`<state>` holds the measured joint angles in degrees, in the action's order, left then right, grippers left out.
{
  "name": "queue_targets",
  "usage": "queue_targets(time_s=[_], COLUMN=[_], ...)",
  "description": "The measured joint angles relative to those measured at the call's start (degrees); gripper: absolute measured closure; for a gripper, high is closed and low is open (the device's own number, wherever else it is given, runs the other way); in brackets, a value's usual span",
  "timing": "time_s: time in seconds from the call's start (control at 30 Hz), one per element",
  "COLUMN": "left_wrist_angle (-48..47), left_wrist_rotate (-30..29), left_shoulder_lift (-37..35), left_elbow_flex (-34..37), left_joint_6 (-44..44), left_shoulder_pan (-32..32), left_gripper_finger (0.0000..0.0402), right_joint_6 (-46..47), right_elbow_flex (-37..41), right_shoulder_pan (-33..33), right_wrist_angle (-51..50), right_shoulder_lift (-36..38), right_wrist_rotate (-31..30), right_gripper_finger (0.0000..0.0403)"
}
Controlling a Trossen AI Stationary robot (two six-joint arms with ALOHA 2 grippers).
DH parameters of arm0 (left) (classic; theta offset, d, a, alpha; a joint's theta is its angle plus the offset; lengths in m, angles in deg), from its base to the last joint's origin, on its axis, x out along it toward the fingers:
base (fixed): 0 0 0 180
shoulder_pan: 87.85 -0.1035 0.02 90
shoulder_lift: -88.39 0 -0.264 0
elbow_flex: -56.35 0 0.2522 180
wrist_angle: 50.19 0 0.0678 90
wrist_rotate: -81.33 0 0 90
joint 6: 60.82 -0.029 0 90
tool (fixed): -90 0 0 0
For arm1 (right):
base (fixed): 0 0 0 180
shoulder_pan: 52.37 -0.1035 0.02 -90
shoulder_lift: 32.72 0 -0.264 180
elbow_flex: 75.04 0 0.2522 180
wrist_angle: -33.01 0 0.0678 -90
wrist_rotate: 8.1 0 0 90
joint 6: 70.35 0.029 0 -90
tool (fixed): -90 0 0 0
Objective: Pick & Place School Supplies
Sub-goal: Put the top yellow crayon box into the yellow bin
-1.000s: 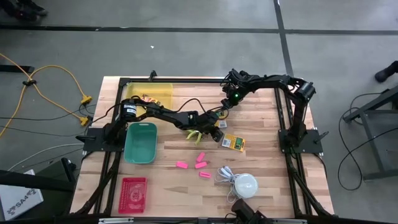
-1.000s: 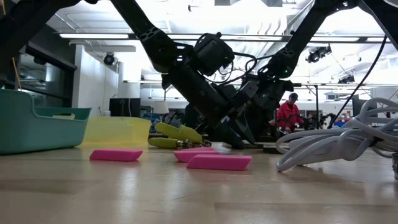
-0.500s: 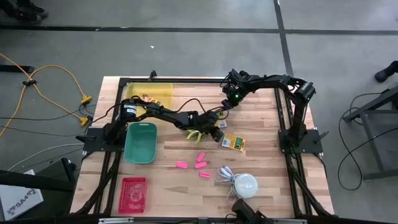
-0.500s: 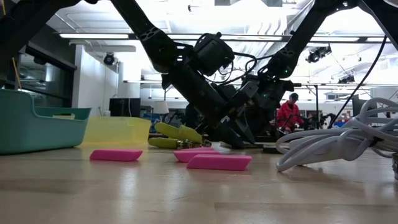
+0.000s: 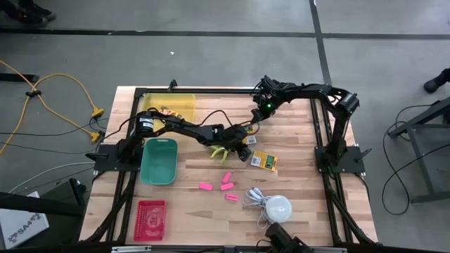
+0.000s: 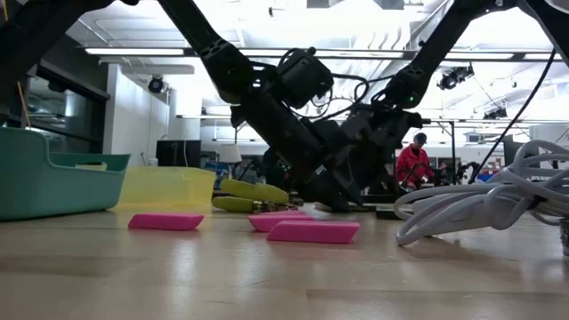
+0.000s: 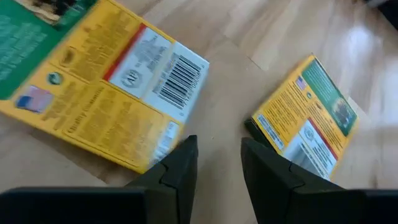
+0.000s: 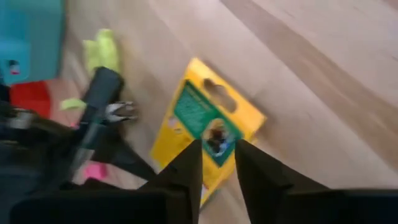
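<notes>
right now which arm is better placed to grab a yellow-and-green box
Probably left: the left gripper is low, open between two yellow-and-green boxes. The right gripper hovers above one.

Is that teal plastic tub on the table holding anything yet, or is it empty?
It looks empty: seen from above, the teal plastic tub shows only its bare teal floor. The four pink eraser-like blocks visible there lie on the wooden table outside it.
</notes>
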<state>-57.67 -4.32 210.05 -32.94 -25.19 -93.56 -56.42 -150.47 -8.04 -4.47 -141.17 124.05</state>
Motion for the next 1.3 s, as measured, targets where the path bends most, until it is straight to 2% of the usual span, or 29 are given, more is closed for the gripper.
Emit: queue_targets(time_s=[0.17, 0.37, 0.57, 0.77, 0.87, 1.07, 1.3], left_wrist_angle=[-1.1, -5.1, -13.3, -22.1, -25.5, -25.3, -21.8], left_wrist_rotate=[2.6, 3.0, 3.9, 4.8, 7.8, 14.7, 32.1], left_shoulder_lift=[-3.2, -7.2, -11.8, -15.7, -16.4, -16.5, -15.6], left_elbow_flex=[0.1, 0.1, 0.0, 0.0, 0.0, 0.0, -0.1], left_joint_6=[-4.3, -9.9, -19.0, -24.8, -27.4, -33.0, -34.3], left_shoulder_pan=[0.3, 0.0, -2.1, -8.2, -12.4, -20.3, -27.2], left_gripper_finger=[0.028, 0.028, 0.028, 0.028, 0.028, 0.028, 0.028], right_joint_6=[-0.2, -1.6, -2.2, -2.4, -1.7, -1.5, 1.2], right_elbow_flex=[0.0, 0.0, 0.0, 0.0, 0.0, 0.0, 0.0], right_shoulder_pan=[0.1, -3.2, -9.4, -13.0, -14.1, -17.8, -22.7], right_wrist_angle=[-2.5, -5.6, -6.6, -9.1, -10.8, -12.5, -11.4], right_shoulder_lift=[3.7, 7.9, 9.2, 9.2, 9.2, 9.2, 9.2], right_wrist_rotate=[1.0, 0.9, -4.7, -10.3, -11.8, -16.1, -20.8], right_gripper_finger=[0.0298, 0.0303, 0.0311, 0.0312, 0.0312, 0.0312, 0.0312])
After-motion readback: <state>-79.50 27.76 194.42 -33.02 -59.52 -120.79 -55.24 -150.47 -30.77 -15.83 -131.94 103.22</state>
